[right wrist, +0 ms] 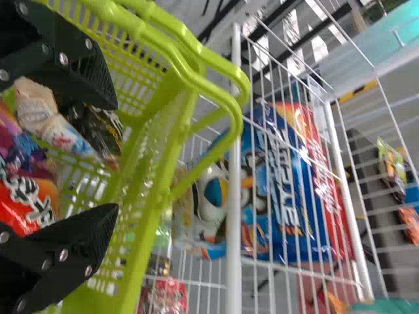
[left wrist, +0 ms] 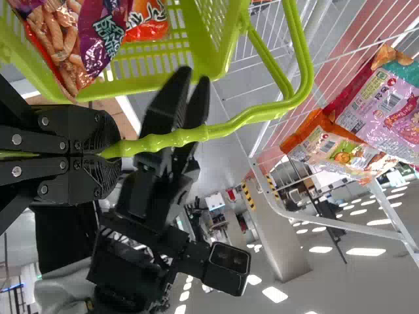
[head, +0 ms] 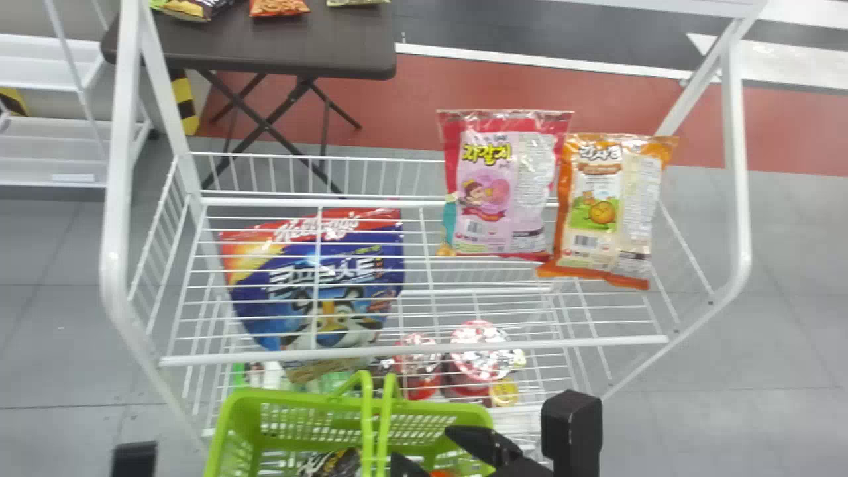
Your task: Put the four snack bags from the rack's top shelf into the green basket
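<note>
Snack bags [head: 507, 185] — 2, top shelf [head: 596, 342].

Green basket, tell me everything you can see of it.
The green basket is bright lime and looks like plastic, with slotted walls, a solid rim and slim looped handles raised over its open top. It sits upright at the near side of the white wire rack. Several snack bags lie inside. The left pincer is shut on the handles' wavy grip; the right pincer is open above the basket.
</note>
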Action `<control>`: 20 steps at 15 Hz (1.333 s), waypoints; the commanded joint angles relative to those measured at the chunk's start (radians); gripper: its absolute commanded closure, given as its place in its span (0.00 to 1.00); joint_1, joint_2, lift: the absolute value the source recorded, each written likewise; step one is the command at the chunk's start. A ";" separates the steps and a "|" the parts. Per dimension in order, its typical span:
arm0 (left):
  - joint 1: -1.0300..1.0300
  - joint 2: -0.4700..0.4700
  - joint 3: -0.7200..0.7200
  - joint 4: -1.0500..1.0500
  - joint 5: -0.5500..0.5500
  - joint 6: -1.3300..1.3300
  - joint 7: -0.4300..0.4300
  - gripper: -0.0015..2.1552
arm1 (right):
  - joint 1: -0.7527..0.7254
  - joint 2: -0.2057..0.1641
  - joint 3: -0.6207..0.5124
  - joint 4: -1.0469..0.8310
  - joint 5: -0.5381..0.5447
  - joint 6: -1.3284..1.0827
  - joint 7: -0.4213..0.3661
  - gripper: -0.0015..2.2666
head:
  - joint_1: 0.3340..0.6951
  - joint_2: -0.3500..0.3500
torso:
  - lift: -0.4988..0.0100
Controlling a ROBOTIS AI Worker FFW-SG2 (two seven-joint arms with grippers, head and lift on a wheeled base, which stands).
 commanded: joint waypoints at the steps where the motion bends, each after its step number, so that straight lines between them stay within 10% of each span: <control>1: 0.001 -0.003 -0.002 0.001 -0.004 0.000 0.000 1.00 | 0.007 0.003 -0.074 -0.003 -0.037 -0.117 0.005 0.03 | 1.00 0.13 | 0.98; 8: -0.002 0.012 -0.026 -0.004 -0.012 0.000 0.012 1.00 | -0.219 0.101 -0.151 0.132 0.073 -0.470 -0.066 0.03 | 1.00 0.00 | 0.98; 20: -0.020 0.040 -0.031 0.006 -0.012 0.015 0.018 1.00 | -0.619 0.104 -0.112 0.495 0.185 -0.439 -0.124 0.07 | 1.00 0.00 | 0.98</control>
